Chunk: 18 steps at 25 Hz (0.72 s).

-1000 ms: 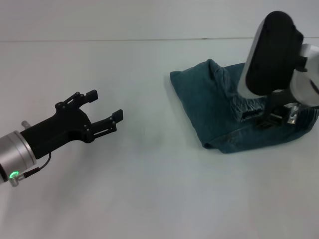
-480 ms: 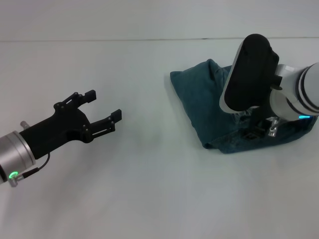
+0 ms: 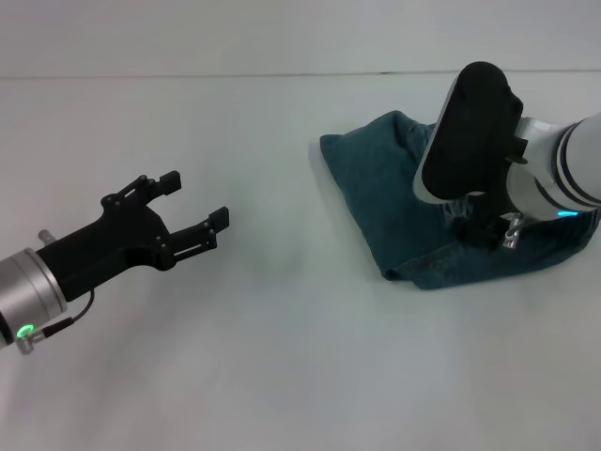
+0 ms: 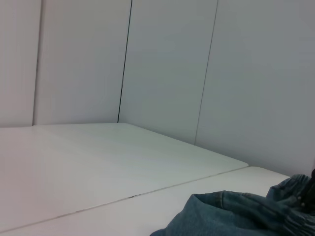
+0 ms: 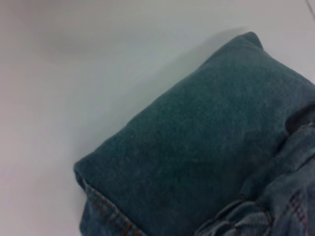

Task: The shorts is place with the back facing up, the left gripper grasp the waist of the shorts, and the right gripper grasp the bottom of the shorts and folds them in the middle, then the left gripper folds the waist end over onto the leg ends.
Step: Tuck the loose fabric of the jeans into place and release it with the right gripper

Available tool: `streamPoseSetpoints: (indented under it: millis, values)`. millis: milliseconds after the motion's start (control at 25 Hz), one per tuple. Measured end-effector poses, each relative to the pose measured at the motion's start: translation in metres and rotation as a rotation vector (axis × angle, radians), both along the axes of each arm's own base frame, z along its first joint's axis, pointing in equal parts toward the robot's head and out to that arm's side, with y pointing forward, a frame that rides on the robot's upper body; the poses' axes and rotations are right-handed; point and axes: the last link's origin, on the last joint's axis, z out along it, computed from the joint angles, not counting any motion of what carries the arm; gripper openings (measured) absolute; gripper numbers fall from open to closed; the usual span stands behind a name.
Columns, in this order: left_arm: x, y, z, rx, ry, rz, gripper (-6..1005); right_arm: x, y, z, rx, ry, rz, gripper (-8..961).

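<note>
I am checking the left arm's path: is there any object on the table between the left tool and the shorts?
Nothing visible: only bare white table lies between the open black left tool and the folded blue-green denim shorts.

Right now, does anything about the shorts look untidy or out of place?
Yes. The shorts lie bunched in a lumpy heap at the table's right, not flat. The right pincer is low over them; the left pincer waits open, far away.

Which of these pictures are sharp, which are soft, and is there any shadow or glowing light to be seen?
Head view: sharp; the left gripper casts a faint shadow on the table, green light on its wrist. Right wrist view: the shorts look soft, out of focus. Left wrist view: even, flat light, no glare.
</note>
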Motion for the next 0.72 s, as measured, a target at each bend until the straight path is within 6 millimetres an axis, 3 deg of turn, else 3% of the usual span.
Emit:
streamPoseSetpoints:
  millis: [160, 280, 600, 720]
  values:
    - [0.001, 0.000, 0.000, -0.001, -0.003, -0.003, 922, 0.002, 0.003, 0.006, 0.023, 0.012, -0.013, 528]
    - [0.001, 0.000, 0.000, 0.001, -0.005, -0.002, 921, 0.003, 0.009, 0.018, 0.067, 0.038, -0.028, 389]
    - [0.001, -0.001, 0.000, 0.000, -0.011, -0.004, 917, 0.020, 0.028, 0.071, 0.224, 0.111, -0.059, 121]
    - [0.002, -0.003, 0.000, -0.002, -0.019, -0.010, 917, 0.037, 0.034, 0.084, 0.285, 0.145, -0.090, 109]
